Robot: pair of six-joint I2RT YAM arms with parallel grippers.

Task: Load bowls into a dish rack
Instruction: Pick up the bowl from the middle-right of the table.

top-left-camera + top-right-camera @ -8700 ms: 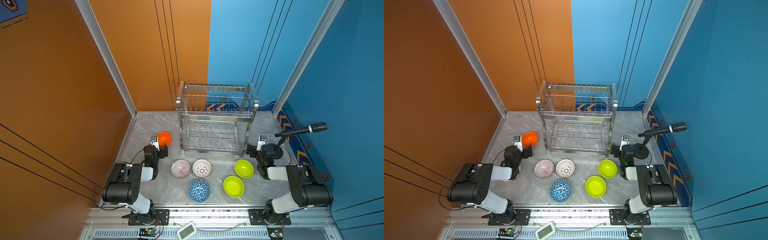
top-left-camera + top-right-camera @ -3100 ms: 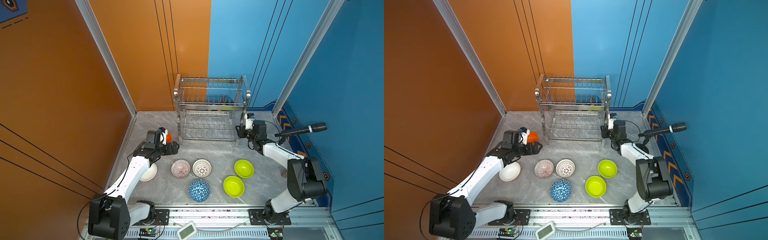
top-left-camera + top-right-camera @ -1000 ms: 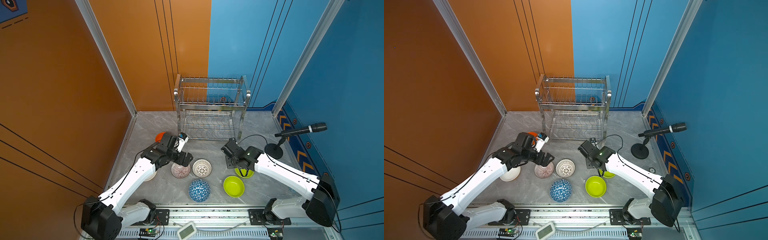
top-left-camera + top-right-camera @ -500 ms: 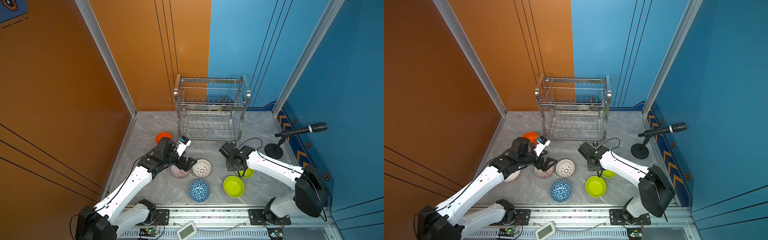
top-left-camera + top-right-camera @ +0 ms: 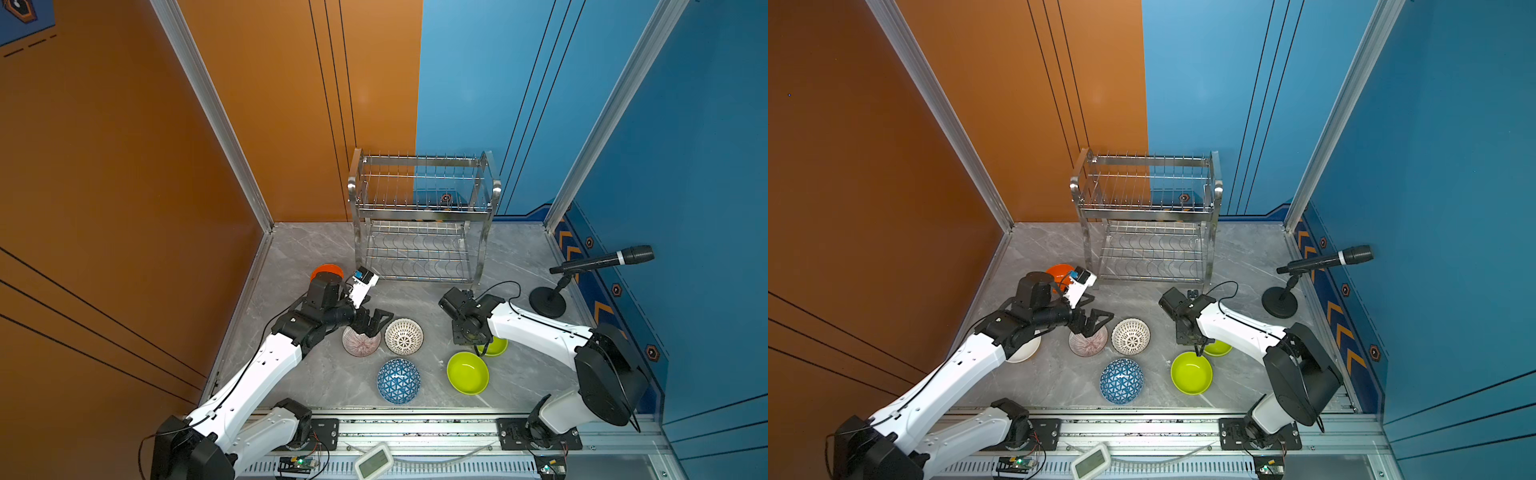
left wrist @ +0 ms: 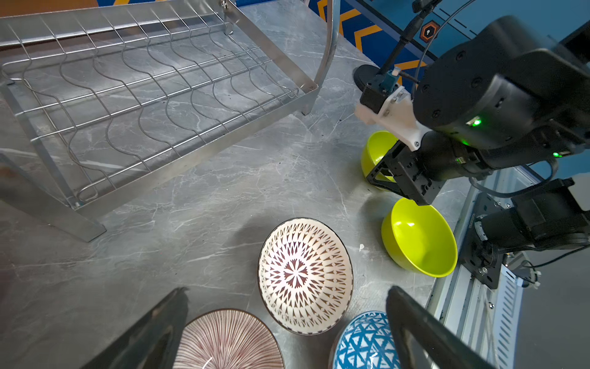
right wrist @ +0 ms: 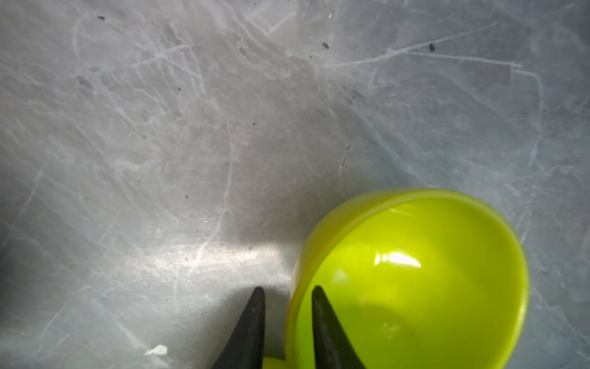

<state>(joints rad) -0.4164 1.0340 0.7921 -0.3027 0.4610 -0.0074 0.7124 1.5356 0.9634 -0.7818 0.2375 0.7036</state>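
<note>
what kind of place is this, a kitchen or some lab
Most likely a robot test booth, not a kitchen: bare orange and blue panel walls, two arms bolted to a metal rail, and a microphone on a stand beside the rack.

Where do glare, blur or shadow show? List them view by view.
Right wrist view: a white highlight sits inside the lime-green bowl, a reflection streaks the table, and the fingertips of the right gripper are dark and soft. Left wrist view: the fingers of the left gripper blur at the frame edge; the lattice bowl is sharp. In both top views: even light, the dish rack gleams.
</note>
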